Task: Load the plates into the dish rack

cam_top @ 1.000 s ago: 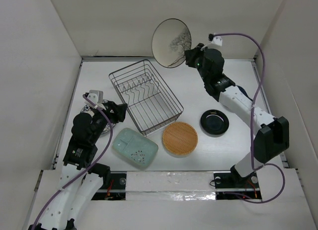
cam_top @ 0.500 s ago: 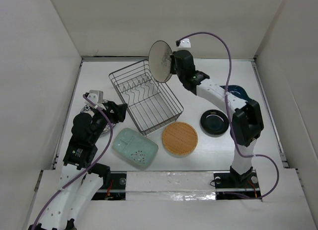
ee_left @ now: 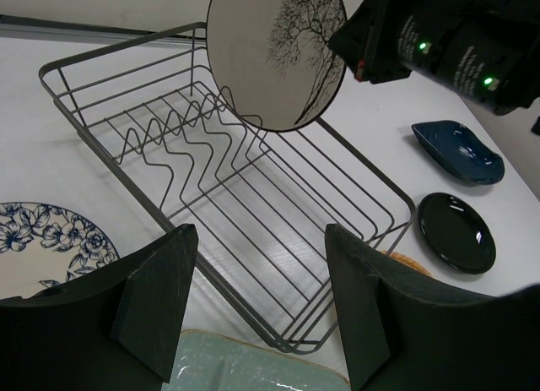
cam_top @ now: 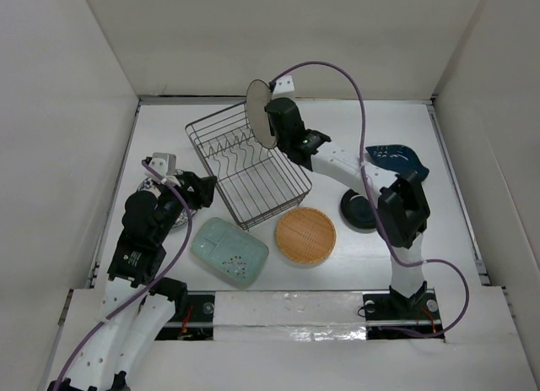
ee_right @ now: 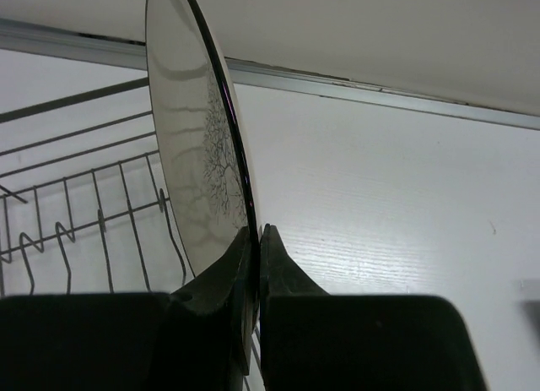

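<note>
My right gripper (cam_top: 272, 125) is shut on the rim of the beige plate (cam_top: 259, 112) with the grey tree print. It holds the plate on edge above the far right corner of the grey wire dish rack (cam_top: 291, 160). In the right wrist view the fingers (ee_right: 243, 256) pinch the plate (ee_right: 198, 154) over the rack wires (ee_right: 84, 197). The left wrist view shows the plate (ee_left: 274, 53) above the rack (ee_left: 236, 197). My left gripper (cam_top: 202, 191) is open and empty, at the rack's near left side.
The mint plate (cam_top: 229, 250), the orange plate (cam_top: 305, 236) and the black plate (cam_top: 359, 209) lie in front of and right of the rack. The dark-blue leaf dish (cam_top: 395, 159) lies at the right. The blue floral plate (ee_left: 51, 239) lies under my left arm.
My right arm has swung left from the back wall, carrying the beige plate over the rack's far corner and turning it edge-on. The left arm has not moved.
</note>
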You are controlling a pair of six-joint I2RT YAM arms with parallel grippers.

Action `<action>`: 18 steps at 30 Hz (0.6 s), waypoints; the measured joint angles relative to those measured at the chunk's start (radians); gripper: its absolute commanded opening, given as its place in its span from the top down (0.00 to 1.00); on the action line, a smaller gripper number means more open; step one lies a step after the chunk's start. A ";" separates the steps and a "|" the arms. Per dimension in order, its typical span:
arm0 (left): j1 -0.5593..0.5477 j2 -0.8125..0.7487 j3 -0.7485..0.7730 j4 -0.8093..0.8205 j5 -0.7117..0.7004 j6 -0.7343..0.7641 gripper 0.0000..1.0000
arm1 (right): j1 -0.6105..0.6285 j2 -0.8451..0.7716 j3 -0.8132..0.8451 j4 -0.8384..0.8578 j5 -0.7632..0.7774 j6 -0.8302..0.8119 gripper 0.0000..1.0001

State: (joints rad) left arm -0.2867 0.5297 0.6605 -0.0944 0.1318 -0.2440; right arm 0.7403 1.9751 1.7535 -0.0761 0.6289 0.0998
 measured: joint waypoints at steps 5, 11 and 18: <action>0.000 0.005 0.000 0.000 0.000 0.000 0.41 | 0.058 0.092 0.015 0.030 0.090 -0.075 1.00; 0.000 0.007 0.000 0.000 -0.001 0.000 0.41 | 0.086 0.123 0.018 0.043 0.119 -0.101 0.94; 0.000 0.023 0.000 0.000 -0.002 0.000 0.41 | 0.005 0.124 0.108 0.010 0.016 -0.003 0.41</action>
State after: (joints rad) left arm -0.2867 0.5526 0.6605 -0.0940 0.1299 -0.2440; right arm 0.7456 2.0995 1.8610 -0.0658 0.6453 0.0967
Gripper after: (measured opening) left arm 0.589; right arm 0.448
